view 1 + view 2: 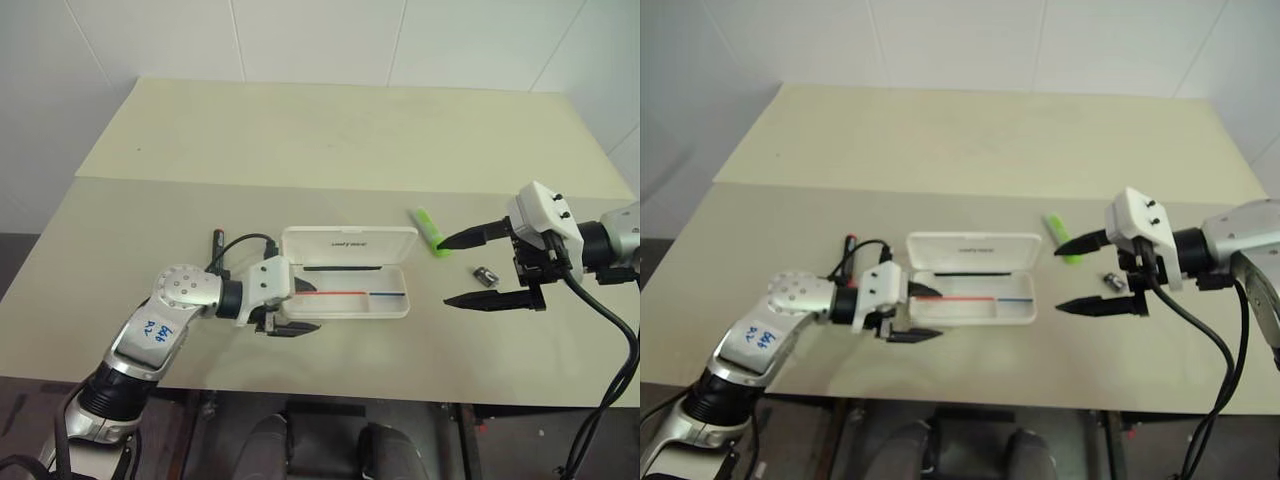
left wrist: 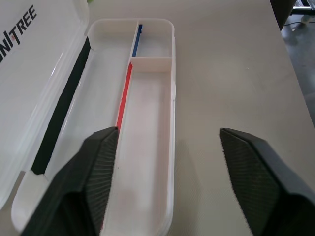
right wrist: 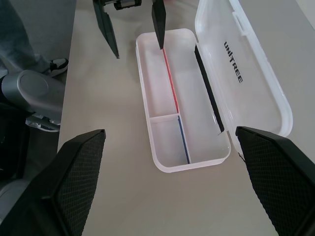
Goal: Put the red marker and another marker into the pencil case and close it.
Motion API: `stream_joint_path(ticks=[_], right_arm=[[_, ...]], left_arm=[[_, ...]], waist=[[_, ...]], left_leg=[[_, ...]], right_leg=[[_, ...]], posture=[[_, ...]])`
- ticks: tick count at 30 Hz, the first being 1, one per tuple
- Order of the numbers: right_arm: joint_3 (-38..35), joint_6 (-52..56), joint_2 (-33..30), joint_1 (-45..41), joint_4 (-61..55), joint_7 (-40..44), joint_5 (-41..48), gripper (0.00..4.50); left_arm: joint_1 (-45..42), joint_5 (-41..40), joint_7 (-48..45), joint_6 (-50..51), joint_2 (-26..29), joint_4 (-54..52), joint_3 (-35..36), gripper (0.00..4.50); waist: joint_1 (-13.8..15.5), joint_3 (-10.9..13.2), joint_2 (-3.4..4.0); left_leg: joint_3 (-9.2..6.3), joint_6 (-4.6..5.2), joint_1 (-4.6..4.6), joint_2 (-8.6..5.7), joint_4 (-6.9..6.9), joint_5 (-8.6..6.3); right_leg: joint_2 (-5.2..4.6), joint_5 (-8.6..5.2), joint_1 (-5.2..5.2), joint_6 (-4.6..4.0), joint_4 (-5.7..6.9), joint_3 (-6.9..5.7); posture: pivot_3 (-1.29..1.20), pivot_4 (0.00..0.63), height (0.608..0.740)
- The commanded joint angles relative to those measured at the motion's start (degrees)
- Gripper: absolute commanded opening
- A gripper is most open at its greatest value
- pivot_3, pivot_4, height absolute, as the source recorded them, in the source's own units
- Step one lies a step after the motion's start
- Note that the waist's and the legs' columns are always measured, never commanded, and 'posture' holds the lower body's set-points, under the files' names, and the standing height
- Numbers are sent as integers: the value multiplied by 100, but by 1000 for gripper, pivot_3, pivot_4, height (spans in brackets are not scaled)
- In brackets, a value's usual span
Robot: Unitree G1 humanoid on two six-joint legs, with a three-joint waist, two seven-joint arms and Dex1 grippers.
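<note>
Pencil case [image 1: 345, 275] lies open mid-table, lid laid flat behind the tray; both compartments look empty. My left gripper [image 1: 292, 308] sits at the case's left end, fingers apart, nothing in them. Red marker [image 1: 217, 243] lies just behind that arm on the table. Green highlighter [image 1: 430, 231] rests off the case's right end, right gripper [image 1: 470, 270] beside it, fingers wide and empty. Neither marker is in yet. Next move calls for closing on a marker. A small dark metallic bit [image 1: 486, 275] lies near the highlighter; open table beyond.
</note>
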Motion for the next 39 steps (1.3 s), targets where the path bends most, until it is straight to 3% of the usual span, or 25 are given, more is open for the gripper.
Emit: stream_joint_path(ticks=[1,5,8,11,15,16,19,21,25,33,39], right_arm=[[40,-134,35,-191,49,35,-65,4500],[137,-198,65,-302,163,86,-117,4500],[194,-242,65,-388,258,143,-165,4500],[194,-259,39,-430,304,215,-178,4500],[138,-301,-19,-413,389,323,-165,4500],[136,-311,-19,-413,408,337,-168,4500],[291,-374,130,-558,525,367,-228,4500],[396,-427,226,-671,587,399,-262,4500],[472,-423,399,-850,556,484,-155,4500],[527,-123,718,-819,99,286,80,4500],[448,-12,792,-755,-78,164,143,4500]], left_arm=[[63,-324,-79,188,120,-452,188,4493],[248,-802,-292,517,432,-950,434,4493],[641,-1559,-504,1041,943,-1746,1104,4493],[1134,-2206,-398,1479,1347,-2254,2121,4493],[2085,-2964,-356,2164,1617,-2494,4781,4493],[2223,-3105,-332,2254,1636,-2527,5147,4493],[2632,-2797,114,2542,1694,-2168,6050,4493],[2482,-2546,751,2669,1678,-1815,6030,4493],[1482,-2097,2443,3081,1375,-1148,5186,4493],[185,-1834,4237,3969,259,-887,3791,4493],[-345,-1020,5650,4718,-360,-427,3447,4493]], waist=[[1,0,0],[-1,0,0],[-28,2,-1],[-37,2,0],[-47,2,0],[-52,3,0],[-53,2,0],[-28,2,1],[29,2,1],[2,4,-14],[-5,3,-16]], left_leg=[[0,0,0,0,0,0],[0,-1,0,0,0,-1],[3,-7,0,10,-1,-5],[7,-12,1,32,-2,-8],[13,-14,8,37,0,-10],[14,-15,8,39,0,-12],[20,-13,9,39,0,-19],[24,-13,14,38,1,-20],[26,-14,22,42,1,-26],[47,-9,-1,48,18,-48],[49,-12,4,56,40,-51]], right_leg=[[0,0,0,0,0,0],[0,0,1,0,-1,1],[8,1,0,-2,0,4],[24,4,-3,-9,-2,7],[28,4,-3,-12,-13,13],[30,4,-4,-12,-14,16],[31,4,-6,-12,-17,21],[31,4,-6,-12,-14,24],[34,4,-6,-14,-8,32],[43,9,-23,-6,-2,54],[51,11,-22,-9,14,63]], posture=[[0,150,740],[0,150,740],[0,150,740],[0,150,740],[0,150,740],[0,150,740],[0,150,740],[0,150,740],[0,150,740],[0,150,740],[0,150,740]])
